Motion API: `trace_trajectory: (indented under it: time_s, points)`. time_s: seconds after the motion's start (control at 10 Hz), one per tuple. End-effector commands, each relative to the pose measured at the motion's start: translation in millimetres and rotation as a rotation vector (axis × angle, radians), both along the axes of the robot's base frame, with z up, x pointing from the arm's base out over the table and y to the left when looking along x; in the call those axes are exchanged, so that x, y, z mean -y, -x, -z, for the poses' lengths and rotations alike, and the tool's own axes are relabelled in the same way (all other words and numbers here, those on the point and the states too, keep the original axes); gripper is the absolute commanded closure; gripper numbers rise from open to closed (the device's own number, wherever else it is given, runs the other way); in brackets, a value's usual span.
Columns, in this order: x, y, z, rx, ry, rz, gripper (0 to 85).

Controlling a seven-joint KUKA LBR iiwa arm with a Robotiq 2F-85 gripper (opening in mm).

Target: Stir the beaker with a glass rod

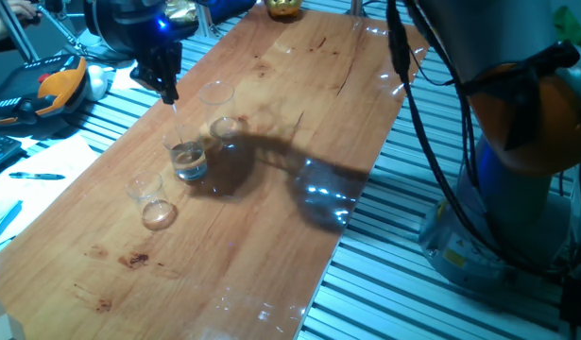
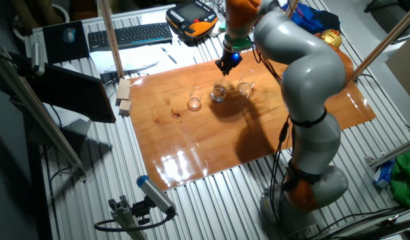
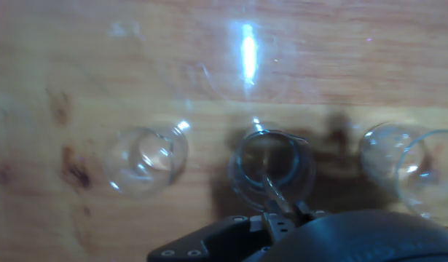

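The beaker (image 1: 187, 159) is the middle one of three clear glasses in a row on the wooden table (image 1: 271, 189); it also shows in the other fixed view (image 2: 219, 93) and the hand view (image 3: 272, 164). My gripper (image 1: 168, 91) hangs right above it, shut on the glass rod (image 3: 274, 193). The rod points down from the fingertips into the beaker's mouth; its lower end lies inside the rim. In the fixed views the rod (image 1: 175, 115) is a faint thin line. The gripper (image 2: 226, 66) sits above the row there.
A taller clear beaker (image 1: 215, 102) stands just beyond the middle one and a smaller one (image 1: 152, 200) just in front. Keyboard (image 2: 129, 35), tools and cables lie off the table's far side. Two wooden blocks (image 2: 124, 97) rest at the table's left edge.
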State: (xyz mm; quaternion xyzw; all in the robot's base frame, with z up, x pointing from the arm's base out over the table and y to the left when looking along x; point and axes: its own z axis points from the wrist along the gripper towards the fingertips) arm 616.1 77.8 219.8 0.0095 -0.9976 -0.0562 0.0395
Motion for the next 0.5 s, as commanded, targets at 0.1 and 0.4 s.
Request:
trace_trajectory:
  time_s: [0.1,0.4]
  points:
    - [3.0,-0.4,3.7,0.004,-0.107,0.086,85.0]
    - [7.5,0.3,6.6,0.006,-0.119,0.079,85.0]
